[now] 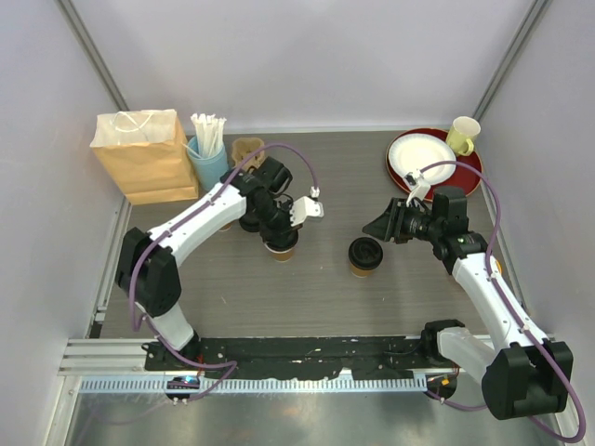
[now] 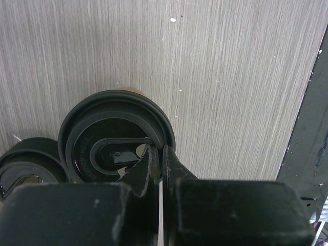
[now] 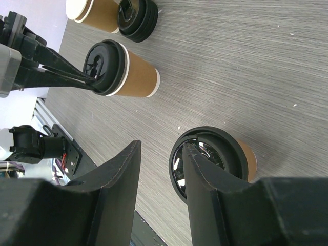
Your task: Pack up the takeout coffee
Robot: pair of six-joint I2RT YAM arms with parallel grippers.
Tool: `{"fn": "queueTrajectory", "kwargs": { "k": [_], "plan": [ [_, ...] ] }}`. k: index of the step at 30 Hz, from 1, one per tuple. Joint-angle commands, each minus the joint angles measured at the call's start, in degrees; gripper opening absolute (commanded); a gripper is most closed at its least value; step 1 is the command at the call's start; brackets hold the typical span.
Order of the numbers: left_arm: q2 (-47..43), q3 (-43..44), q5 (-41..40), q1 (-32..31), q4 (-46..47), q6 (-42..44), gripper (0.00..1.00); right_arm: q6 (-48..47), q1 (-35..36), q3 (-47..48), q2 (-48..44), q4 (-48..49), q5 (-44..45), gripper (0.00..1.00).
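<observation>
Left gripper [image 2: 159, 152]: jaws closed, tips on first cup's [image 1: 281, 246] lid rim, mid-tabletop [image 1: 335, 181]. Right gripper [image 3: 161, 151]: jaws half open, empty, beside second cup [image 1: 364, 255]. Likely seating lids. Next move: grip a cup body.

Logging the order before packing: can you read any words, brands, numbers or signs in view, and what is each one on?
No text here can be read.
lid: faint raised marks on its inner ring, too blurred to read.
cups: plain brown sides, no print shows.
bag: plain, no print shows.
mug: plain, no print shows.
</observation>
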Motion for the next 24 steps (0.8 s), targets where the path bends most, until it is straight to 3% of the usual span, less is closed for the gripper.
{"fn": "queueTrajectory", "kwargs": {
  "k": [1,11,22,23,24],
  "plan": [
    [1.6,0.9,-0.8,-0.5,1.4,-0.4,0.0,-0.1,0.3,-0.1,-1.2,2.4,-1.1,0.44],
    [2.6,0.8,-2.0,-0.5,0.8,-0.4,0.0,-0.3,0.2,-0.3,-1.3,2.3,-1.0,0.44],
    [3.4,0.9,2.2,0.3,-1.9,0.7,0.0,-0.4,0.2,-0.4,-1.8,2.3,-0.9,0.44],
    [3.1,1.0,2.2,0.3,-1.6,0.6,0.01,-0.4,0.2,-0.4,-1.8,2.3,-0.9,0.44],
    [2.8,1.1,2.2,0.4,-1.6,0.4,0.08,-0.4,0.3,-0.3,-1.8,2.3,-1.0,0.44]
  ]
}}
